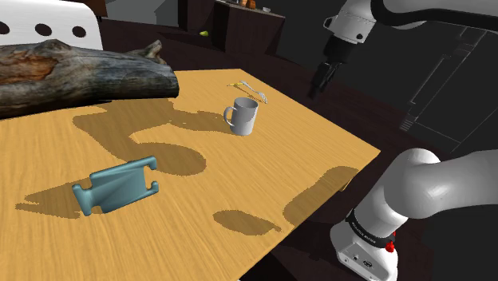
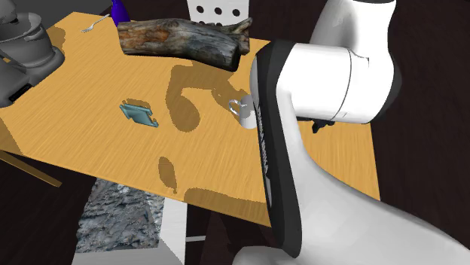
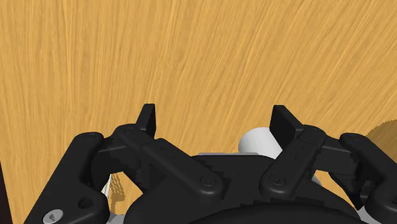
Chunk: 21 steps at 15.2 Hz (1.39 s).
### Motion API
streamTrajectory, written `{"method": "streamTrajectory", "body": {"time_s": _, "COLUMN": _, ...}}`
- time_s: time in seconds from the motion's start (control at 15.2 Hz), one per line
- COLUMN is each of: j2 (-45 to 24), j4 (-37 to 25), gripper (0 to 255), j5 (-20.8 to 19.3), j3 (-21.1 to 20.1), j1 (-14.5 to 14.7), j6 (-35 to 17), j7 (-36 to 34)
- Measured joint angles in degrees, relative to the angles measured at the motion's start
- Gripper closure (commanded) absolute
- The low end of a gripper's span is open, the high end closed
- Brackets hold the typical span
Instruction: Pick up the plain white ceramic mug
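Gripper [image 3: 215,124]: fingers wide apart, empty, above table [image 1: 160,231]. White mug [image 1: 242,116]: upright, untouched. We judge step: approach. Next: descend, straddle mug, close.

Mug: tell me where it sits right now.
In the shoulder view the mug stands upright on the table, right of centre near the far edge, just in front of a thin pale item and right of the log.
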<state>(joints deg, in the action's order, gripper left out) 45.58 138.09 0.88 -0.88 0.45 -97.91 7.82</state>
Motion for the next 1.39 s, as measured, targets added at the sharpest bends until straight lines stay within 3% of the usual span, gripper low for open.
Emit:
{"method": "streamTrajectory", "body": {"time_s": 0.2, "j2": -1.76, "j4": -0.19, "gripper": 0, "j5": 0.54, "j3": -0.65, "j1": 0.3, "j6": -1.87, "j7": -0.69}}
{"method": "streamTrajectory", "body": {"time_s": 0.46, "j2": -8.19, "j4": -0.82, "gripper": 0, "j5": 2.04, "j3": -2.72, "j1": 1.18, "j6": -8.66, "j7": -2.81}}
{"method": "streamTrajectory", "body": {"time_s": 1.06, "j2": -25.76, "j4": -9.21, "gripper": 0, "j5": 3.39, "j3": -7.44, "j1": 2.58, "j6": -20.61, "j7": -8.01}}
{"method": "streamTrajectory", "body": {"time_s": 1.39, "j2": -28.1, "j4": -8.42, "gripper": 0, "j5": 3.38, "j3": -7.83, "j1": 2.64, "j6": -24.1, "j7": -8.34}}
